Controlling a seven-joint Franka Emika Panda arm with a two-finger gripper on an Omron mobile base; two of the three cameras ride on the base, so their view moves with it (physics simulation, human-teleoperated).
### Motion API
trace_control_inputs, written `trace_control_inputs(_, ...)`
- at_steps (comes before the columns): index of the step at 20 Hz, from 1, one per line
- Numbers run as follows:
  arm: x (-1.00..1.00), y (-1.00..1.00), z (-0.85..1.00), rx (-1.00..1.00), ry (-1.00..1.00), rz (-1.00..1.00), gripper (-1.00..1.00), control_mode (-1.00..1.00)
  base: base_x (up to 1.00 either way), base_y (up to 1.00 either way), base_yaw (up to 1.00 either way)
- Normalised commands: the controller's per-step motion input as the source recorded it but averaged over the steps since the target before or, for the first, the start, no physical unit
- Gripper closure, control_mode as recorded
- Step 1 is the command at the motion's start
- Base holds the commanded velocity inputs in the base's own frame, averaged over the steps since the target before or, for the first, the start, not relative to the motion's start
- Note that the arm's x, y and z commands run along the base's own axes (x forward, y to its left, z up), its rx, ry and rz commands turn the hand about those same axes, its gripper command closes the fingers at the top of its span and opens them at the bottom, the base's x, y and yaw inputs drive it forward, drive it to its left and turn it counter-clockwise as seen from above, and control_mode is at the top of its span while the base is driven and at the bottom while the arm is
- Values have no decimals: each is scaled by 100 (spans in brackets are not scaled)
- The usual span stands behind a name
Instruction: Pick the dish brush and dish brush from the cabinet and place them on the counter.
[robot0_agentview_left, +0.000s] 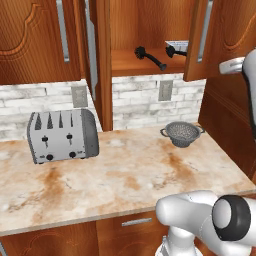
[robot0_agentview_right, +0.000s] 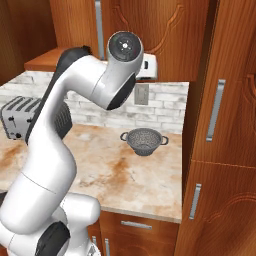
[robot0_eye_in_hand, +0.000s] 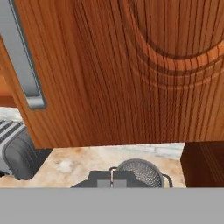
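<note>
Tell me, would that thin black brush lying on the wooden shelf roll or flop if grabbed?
The thin black dish brush probably stays stiff, since its handle looks straight and rigid. It seems light, being slim. Its bristly head likely stops it rolling far on the wooden cabinet shelf.

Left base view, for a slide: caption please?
Two dish brushes lie on the open cabinet's shelf above toaster and colander.

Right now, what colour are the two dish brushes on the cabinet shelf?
Black, both dish brushes, handles and heads; clearest in the left base view.
</note>
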Motion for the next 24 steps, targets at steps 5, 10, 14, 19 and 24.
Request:
trace_control_inputs(5,-23,1,18,-5,-8,0,100,-100,0,0,0)
trace_control_inputs(10,-6,57,2,-12,7,-5,-100,-100,0,0,0)
trace_control_inputs(14,-1,38,13,-13,11,-7,-100,-100,0,0,0)
trace_control_inputs(19,-5,37,15,-16,11,-7,-100,-100,0,0,0)
trace_control_inputs(24,-7,49,10,-21,11,-5,-100,-100,0,0,0)
